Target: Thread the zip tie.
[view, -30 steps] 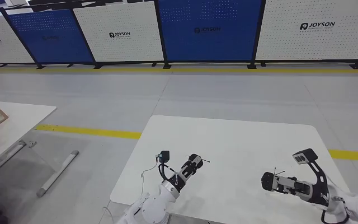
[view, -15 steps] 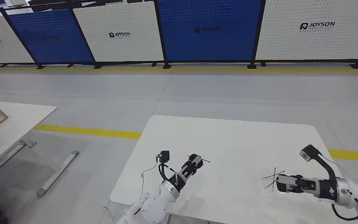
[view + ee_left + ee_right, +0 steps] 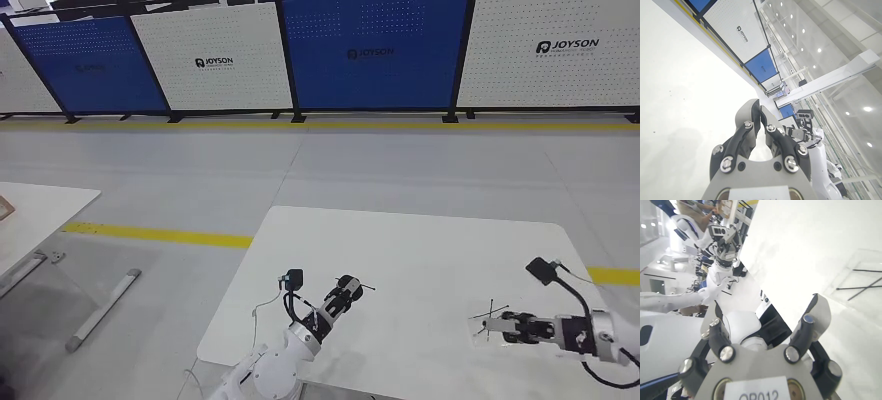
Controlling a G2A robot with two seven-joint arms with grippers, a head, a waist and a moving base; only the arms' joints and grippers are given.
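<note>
Status: left gripper [image 3: 760, 112] is clamped closed, pads pressed together. In the top view it sits over the table's [image 3: 420, 250] front-left area [image 3: 350, 288] with a thin dark zip tie [image 3: 368, 287] poking out of the tips. The tie's long axis runs at a large angle to the gripper's line, free end pointing toward the table's right side. The left wrist view doesn't resolve the tie between the pads. Right gripper [image 3: 765, 299] has its fingers spread wide with nothing between them. It is well above the front-right part of the table [image 3: 489, 322], tips aimed toward the left arm. Loose zip ties [image 3: 865, 287] lie flat on the table just beside it, not touching the fingers. Two cross in an X and a third lies apart from them. The head of one crossed tie [image 3: 837, 288] shows at one end. From the top view the pile [image 3: 490, 313] reads as crossed lines, the longest running roughly left-right across the table.
</note>
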